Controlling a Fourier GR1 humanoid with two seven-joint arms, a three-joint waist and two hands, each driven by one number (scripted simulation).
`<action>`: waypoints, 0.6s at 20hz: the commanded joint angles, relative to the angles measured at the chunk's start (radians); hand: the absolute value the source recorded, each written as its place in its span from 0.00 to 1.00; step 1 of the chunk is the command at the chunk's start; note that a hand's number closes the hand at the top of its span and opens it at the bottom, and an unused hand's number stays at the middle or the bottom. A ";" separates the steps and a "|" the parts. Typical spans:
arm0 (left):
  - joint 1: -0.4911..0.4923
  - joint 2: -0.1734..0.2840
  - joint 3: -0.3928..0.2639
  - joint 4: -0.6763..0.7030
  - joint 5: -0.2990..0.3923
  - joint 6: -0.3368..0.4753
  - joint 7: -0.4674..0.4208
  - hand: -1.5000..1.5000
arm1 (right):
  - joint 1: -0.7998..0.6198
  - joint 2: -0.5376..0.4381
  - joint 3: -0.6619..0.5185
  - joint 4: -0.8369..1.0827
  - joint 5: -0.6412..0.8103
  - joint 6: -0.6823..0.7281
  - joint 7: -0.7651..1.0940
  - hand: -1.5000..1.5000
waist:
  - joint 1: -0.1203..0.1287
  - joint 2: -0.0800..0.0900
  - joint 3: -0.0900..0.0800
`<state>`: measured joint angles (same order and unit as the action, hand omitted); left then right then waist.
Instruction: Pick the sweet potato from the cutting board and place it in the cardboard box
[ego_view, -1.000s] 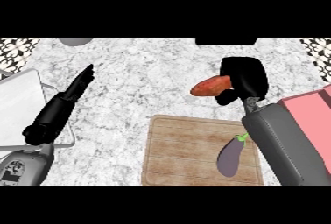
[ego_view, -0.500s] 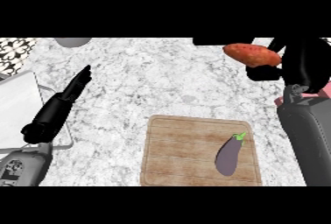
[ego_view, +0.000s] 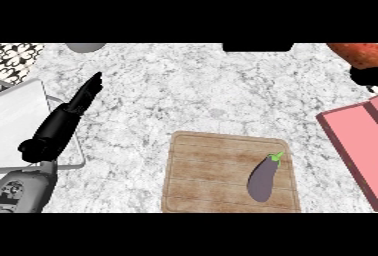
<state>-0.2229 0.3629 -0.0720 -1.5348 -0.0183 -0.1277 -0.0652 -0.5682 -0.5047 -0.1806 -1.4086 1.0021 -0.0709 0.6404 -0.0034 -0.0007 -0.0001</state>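
Two hands are seen. Only a dark scrap of the right hand (ego_view: 365, 76) shows at the view's right edge, directly below the sweet potato (ego_view: 357, 53), which is cut off by the upper right corner; whether its fingers are clamped on it cannot be told. Below that, the pink box (ego_view: 356, 140) lies at the right edge. The left hand (ego_view: 68, 116) is held with fingers straight and together above the marble bench (ego_view: 192, 90). Right of it, an eggplant (ego_view: 263, 177) rests on the cutting board (ego_view: 207, 175).
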 joint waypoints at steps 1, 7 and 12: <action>0.006 -0.019 -0.016 -0.028 -0.019 0.004 0.028 0.50 | 0.026 -0.100 -0.067 0.105 -0.041 0.073 -0.072 1.00 | 0.005 0.001 0.000; 0.052 -0.029 -0.015 -0.048 -0.022 0.006 -0.009 0.50 | 0.097 -0.162 -0.152 0.243 -0.207 0.290 -0.162 1.00 | 0.004 0.000 0.001; -0.023 0.001 0.040 -0.028 0.024 -0.051 0.040 0.50 | 0.097 -0.264 -0.191 0.380 -0.254 0.392 -0.292 1.00 | 0.008 0.002 0.001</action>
<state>-0.2319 0.3400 -0.0645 -1.5460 -0.0317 -0.1355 -0.0468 -0.4737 -0.6923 -0.3364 -1.1211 0.7973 0.2206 0.4256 -0.0005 0.0014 0.0007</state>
